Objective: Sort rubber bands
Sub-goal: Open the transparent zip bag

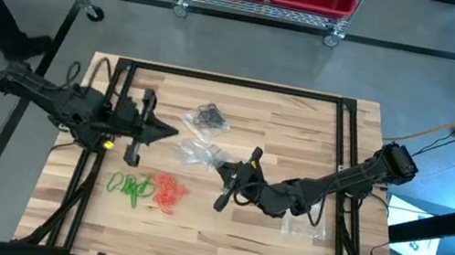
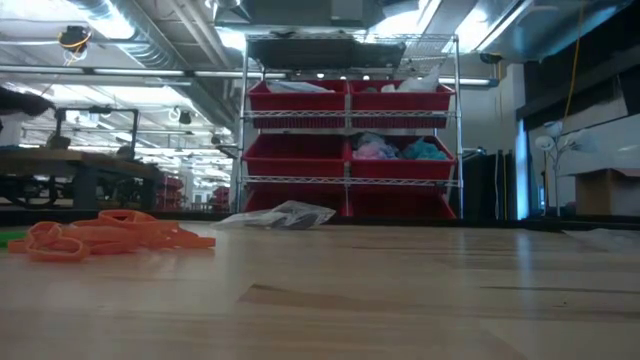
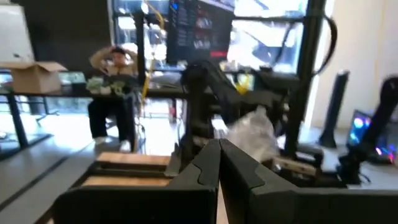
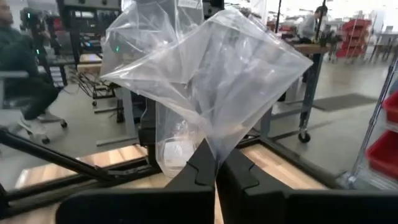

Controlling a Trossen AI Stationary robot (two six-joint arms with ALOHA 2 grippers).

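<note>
The rubber bands lie on the wooden table in three heaps: black (image 1: pixel 209 117) at the far middle, orange-red (image 1: pixel 168 192) (image 2: pixel 100 235) and green (image 1: pixel 132 188) toward the near left. My right gripper (image 1: pixel 221 167) (image 4: pixel 216 165) is over the table's middle, shut on a clear plastic bag (image 4: pixel 205 74) (image 3: pixel 255 134). My left gripper (image 1: pixel 173 131) (image 3: pixel 219 158) is shut and holds nothing; it points level at the bag from the table's left. Neither gripper shows in the low view. My right gripper pinches the clear bag by a gathered corner (image 4: pixel 214 144) between its two fingers. The fingers point level, toward the table's left. The bag is lifted clear of the table and spreads out crumpled beyond the fingertips.
Another clear bag (image 2: pixel 280 215) lies flat on the table toward the far side, and one more (image 1: pixel 304 226) lies under my right arm. Black frame rails (image 1: pixel 235 82) run along the table's edges. A wire rack with red bins (image 2: pixel 350 140) stands behind the table. People sit off to the table's sides.
</note>
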